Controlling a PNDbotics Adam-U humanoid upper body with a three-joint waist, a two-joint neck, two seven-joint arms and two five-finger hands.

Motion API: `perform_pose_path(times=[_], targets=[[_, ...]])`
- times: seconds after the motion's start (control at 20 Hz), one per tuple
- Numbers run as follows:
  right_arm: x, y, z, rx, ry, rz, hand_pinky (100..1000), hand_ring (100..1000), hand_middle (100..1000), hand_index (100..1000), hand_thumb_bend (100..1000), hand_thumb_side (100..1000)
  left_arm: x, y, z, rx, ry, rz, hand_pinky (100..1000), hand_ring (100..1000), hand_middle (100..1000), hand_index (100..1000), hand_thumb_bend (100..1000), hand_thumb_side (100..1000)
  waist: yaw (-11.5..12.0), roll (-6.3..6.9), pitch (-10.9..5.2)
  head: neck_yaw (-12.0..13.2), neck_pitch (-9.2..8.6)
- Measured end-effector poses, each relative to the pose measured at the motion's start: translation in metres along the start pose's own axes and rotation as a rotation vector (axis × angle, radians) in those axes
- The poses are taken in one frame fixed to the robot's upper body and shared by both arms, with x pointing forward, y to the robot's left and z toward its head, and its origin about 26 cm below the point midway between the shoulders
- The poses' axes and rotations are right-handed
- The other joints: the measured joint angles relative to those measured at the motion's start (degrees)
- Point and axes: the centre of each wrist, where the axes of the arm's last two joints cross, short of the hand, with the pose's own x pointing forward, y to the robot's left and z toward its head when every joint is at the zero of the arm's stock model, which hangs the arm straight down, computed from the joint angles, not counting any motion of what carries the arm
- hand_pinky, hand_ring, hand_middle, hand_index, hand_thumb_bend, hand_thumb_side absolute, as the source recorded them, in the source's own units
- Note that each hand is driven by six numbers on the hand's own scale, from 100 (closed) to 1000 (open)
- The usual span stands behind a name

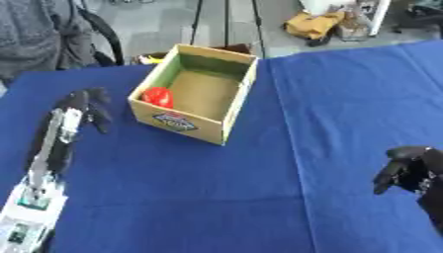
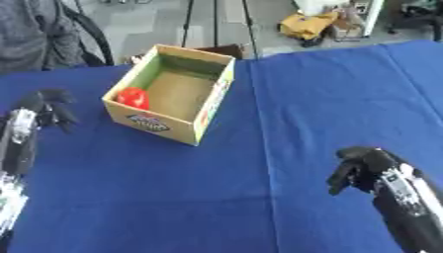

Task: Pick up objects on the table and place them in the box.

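Note:
An open cardboard box (image 1: pixel 232 109) stands on the blue table (image 1: pixel 329 99), left of centre. A red object (image 1: pixel 158 97) lies inside it against the left wall. My left hand (image 1: pixel 86 106) hovers just left of the box, fingers hanging relaxed, holding nothing. My right hand (image 2: pixel 359 168) is raised at the right over the bare cloth, fingers curled downward, empty.
A person in grey sits at the far left edge beside a black chair (image 1: pixel 104 34). Yellow bags (image 1: pixel 316 23) and stand legs lie on the floor beyond the table. The blue cloth spreads bare to the right of the box.

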Motion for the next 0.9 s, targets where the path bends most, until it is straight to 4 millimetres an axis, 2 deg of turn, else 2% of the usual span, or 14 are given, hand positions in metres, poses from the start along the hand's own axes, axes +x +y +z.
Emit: perform_pose_path(times=[0.3, 0.9], targets=[[-0.0007, -0.0010, 0.0019, -0.008, 0.005, 0.000, 490, 543, 501, 714, 100, 771, 0.0053, 0.0109, 0.0059, 0.017, 0.054, 0.122, 376, 493, 605, 765, 295, 1000, 0.3, -0.01, -0.10, -0.2, 0.30], [-0.0007, -0.0011, 0.0019, -0.012, 0.004, 0.000, 491, 543, 502, 715, 100, 773, 0.0024, 0.0100, 0.0092, 0.005, 0.093, 0.140, 372, 488, 600, 762, 291, 1000, 0.7, -0.02, -0.10, -0.2, 0.50]])
